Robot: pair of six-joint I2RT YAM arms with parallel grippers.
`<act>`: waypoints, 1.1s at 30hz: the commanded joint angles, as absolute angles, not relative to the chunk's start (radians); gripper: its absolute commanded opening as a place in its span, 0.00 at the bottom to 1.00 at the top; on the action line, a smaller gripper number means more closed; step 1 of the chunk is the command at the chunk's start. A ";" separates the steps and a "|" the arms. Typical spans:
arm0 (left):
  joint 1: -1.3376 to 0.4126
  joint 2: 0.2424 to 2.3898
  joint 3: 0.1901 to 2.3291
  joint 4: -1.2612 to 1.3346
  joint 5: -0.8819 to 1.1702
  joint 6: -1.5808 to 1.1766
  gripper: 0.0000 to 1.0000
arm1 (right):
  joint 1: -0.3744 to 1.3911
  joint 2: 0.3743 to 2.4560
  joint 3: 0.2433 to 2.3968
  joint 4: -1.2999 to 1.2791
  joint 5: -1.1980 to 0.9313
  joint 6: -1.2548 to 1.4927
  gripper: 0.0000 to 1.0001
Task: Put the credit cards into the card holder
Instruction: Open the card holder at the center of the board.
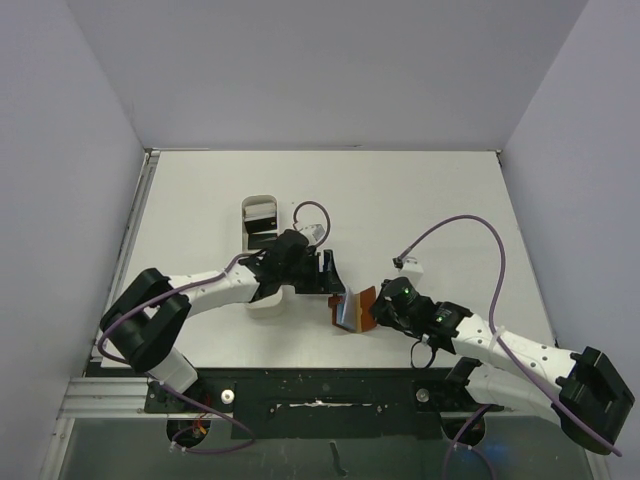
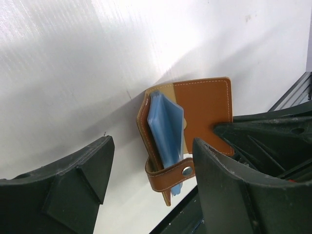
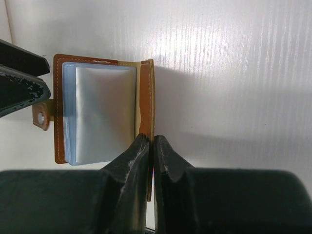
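The card holder [image 1: 355, 307], a brown leather wallet, stands open on the table with its pale blue pockets [image 2: 165, 126] fanned out and its snap tab [image 2: 170, 175] hanging loose. My right gripper [image 3: 152, 139] is shut on the edge of the brown cover [image 3: 145, 92] and holds it upright. Just left of the wallet, my left gripper [image 2: 153, 141] is open; the wallet's tab end lies between its fingers [image 2: 83, 180] without touching them. The credit cards [image 1: 262, 238] show as a dark patch in the far end of the white tray. No card is in either gripper.
The long white oval tray [image 1: 250, 212] lies left of the wallet, partly under my left arm. The table's near edge and a black rail [image 1: 320, 385] run in front of the wallet, on my side. A purple cable [image 1: 470, 225] loops above the right arm.
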State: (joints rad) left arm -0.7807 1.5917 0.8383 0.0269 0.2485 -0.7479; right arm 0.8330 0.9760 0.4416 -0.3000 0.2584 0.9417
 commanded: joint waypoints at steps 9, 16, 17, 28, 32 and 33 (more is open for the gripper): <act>-0.723 1.606 0.835 0.193 0.364 -0.804 0.60 | 0.839 0.940 0.427 -0.267 0.285 0.914 0.00; -0.728 1.643 0.823 0.210 0.382 -0.798 0.47 | 0.839 0.933 0.424 -0.264 0.284 0.919 0.00; -0.729 1.647 0.821 0.211 0.383 -0.798 0.47 | 0.839 0.934 0.424 -0.263 0.283 0.919 0.00; -0.738 1.686 0.823 0.248 0.416 -0.810 0.20 | 0.839 0.929 0.425 -0.264 0.282 0.926 0.00; -0.739 1.675 0.820 0.257 0.439 -0.827 0.03 | 0.838 0.931 0.479 -0.348 0.291 0.952 0.17; -0.739 1.668 0.816 0.263 0.445 -0.836 0.00 | 0.839 0.931 0.503 -0.378 0.292 0.960 0.21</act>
